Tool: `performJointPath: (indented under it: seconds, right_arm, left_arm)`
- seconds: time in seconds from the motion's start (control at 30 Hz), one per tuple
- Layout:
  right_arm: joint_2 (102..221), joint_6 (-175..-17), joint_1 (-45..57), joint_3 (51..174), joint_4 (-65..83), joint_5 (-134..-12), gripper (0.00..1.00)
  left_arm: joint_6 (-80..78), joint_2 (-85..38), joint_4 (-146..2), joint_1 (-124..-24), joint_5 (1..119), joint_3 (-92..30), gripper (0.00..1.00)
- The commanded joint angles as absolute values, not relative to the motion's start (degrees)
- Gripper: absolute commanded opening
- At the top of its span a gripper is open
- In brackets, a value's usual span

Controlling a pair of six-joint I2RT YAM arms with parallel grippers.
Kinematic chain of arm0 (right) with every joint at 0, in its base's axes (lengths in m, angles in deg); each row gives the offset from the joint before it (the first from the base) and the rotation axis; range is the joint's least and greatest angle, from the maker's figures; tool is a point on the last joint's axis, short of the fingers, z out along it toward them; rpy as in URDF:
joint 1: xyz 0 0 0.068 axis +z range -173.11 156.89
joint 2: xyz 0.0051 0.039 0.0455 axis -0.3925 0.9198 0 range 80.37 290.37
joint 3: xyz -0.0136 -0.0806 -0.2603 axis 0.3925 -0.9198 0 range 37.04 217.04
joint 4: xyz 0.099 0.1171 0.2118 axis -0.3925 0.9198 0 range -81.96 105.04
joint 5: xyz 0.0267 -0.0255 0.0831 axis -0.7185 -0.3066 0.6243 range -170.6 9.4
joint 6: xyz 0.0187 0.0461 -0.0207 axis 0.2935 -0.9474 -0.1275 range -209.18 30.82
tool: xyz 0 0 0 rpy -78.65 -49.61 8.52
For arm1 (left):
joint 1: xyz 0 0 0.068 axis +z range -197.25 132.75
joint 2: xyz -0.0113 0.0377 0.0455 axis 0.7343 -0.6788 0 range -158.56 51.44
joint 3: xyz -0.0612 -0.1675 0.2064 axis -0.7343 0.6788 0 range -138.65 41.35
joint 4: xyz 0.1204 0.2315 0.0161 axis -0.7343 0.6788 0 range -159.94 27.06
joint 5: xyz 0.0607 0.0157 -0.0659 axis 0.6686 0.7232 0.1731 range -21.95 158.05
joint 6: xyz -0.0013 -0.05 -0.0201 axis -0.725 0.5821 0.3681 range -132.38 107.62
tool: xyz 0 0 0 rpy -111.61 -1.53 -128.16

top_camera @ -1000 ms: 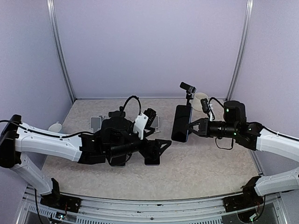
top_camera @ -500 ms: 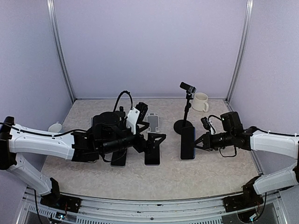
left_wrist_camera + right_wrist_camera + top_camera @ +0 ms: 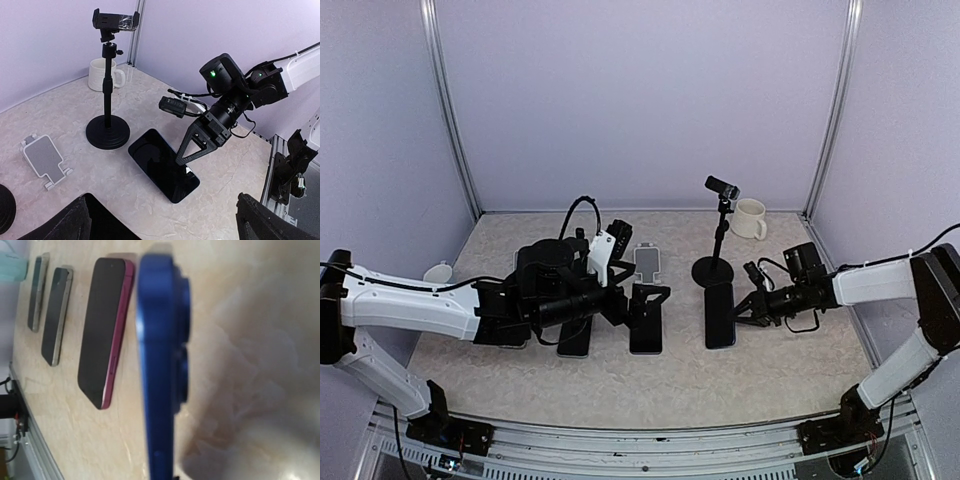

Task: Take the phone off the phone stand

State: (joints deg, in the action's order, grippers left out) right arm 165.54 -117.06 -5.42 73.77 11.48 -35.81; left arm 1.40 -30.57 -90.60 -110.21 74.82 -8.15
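Phone [image 3: 719,315] lay on the table [image 3: 770,370] by the stand [image 3: 718,240], pinched in the right gripper [image 3: 739,308]; left gripper [image 3: 640,298] was spread wide.

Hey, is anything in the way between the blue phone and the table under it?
Nothing visible. The blue phone, held by the right end effector, is low over bare table; the phone stand sits just beyond its far end.

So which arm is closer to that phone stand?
Right. Its tool is just in front of the stand, shut on the blue phone. The left tool is open, farther off to the left above other phones.
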Motion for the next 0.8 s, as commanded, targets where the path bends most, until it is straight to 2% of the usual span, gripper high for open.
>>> performJointPath:
  seconds: [0.0, 0.3, 0.6, 0.77]
  right_arm:
    - [169.61, -115.9, -7.22, 76.22, 6.8, -28.69, 0.0]
    - [176.81, -112.76, -9.55, 79.04, 8.5, -27.16, 0.0]
    - [179.89, -110.4, -11.57, 79.82, 11.5, -29.97, 0.11]
    - [181.21, -109.2, -12.03, 80.41, 13.35, -30.93, 0.12]
  left_arm:
    - [2.36, -29.25, -92.21, -109.18, 73.47, -6.31, 0.99]
    - [3.2, -27.21, -93.63, -107.67, 73.2, -3.39, 0.99]
    - [3.72, -25.01, -93.03, -106.28, 74.26, -1.73, 0.99]
    - [3.9, -24.49, -93.02, -106.05, 74.47, -1.43, 0.99]
